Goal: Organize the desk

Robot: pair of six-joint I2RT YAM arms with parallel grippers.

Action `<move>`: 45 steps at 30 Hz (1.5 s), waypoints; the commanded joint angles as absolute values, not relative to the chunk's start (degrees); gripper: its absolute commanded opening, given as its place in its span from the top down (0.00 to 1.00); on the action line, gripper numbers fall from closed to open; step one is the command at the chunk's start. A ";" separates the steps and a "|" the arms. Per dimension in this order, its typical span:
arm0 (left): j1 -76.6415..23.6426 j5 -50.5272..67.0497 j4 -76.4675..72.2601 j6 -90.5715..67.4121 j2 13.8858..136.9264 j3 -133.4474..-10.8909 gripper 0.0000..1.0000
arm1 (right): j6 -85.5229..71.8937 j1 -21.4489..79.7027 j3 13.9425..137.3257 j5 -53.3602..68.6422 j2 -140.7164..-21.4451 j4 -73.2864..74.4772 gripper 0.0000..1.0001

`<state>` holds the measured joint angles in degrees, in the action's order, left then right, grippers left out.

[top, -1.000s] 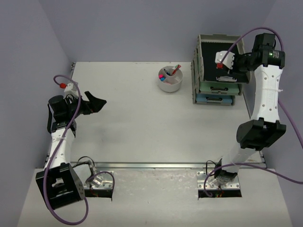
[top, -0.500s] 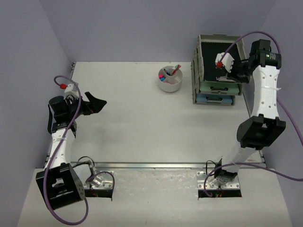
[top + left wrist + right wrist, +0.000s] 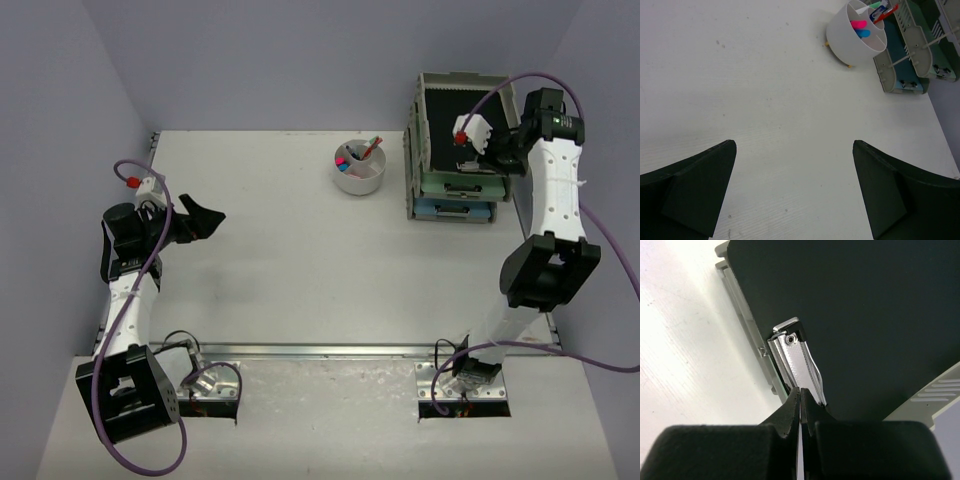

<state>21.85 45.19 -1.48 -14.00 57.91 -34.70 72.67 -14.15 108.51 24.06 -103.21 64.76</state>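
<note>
The desk is a flat white tabletop with a metal rail along its front edge. My left gripper is open and empty above the desk's left side; the left wrist view shows bare desk between its fingers. My right gripper is shut over the grey stacked trays at the back right. In the right wrist view its tips meet at the near end of a silver clip on a black board that lies in the top tray. I see nothing between the jaws.
A white round pen cup with pink, blue and red items stands left of the trays; it also shows in the left wrist view. Pale lilac walls enclose the desk on three sides.
My right wrist has moved down a little over the top tray. The left arm has not moved.
</note>
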 commanded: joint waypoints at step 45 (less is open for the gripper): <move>22.50 39.67 17.96 1.34 66.67 -50.94 0.00 | 7.65 -14.24 63.30 49.55 -63.39 22.93 0.01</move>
